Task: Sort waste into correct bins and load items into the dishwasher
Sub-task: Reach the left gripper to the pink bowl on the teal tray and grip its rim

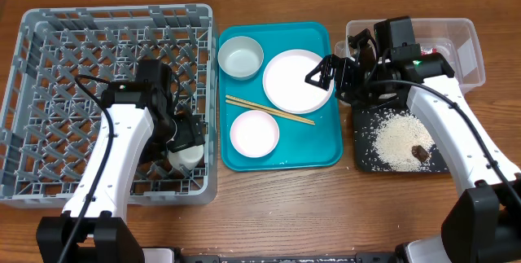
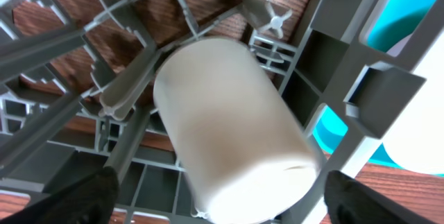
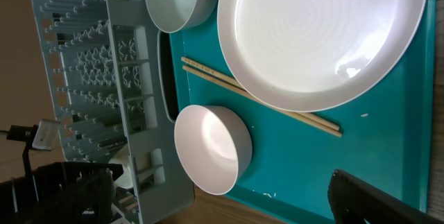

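The white cup (image 2: 229, 134) lies on its side on the lattice floor of the grey dish rack (image 1: 49, 67), near its front right corner (image 1: 187, 158). My left gripper (image 2: 222, 200) is open, with a finger on either side of the cup and a gap at each. It also shows in the overhead view (image 1: 181, 137). My right gripper (image 1: 324, 72) is open and empty above the right edge of the white plate (image 1: 293, 81). The pale grey bowl (image 1: 240, 57), pinkish bowl (image 1: 254, 132) and chopsticks (image 1: 269, 110) lie on the teal tray (image 1: 326, 153).
The black tray (image 1: 366, 161) at the right holds rice grains (image 1: 396, 139) and a brown lump (image 1: 420, 152). The clear tub (image 1: 468, 51) stands behind it, partly hidden by my right arm; a bit of red shows inside. The tissue is hidden.
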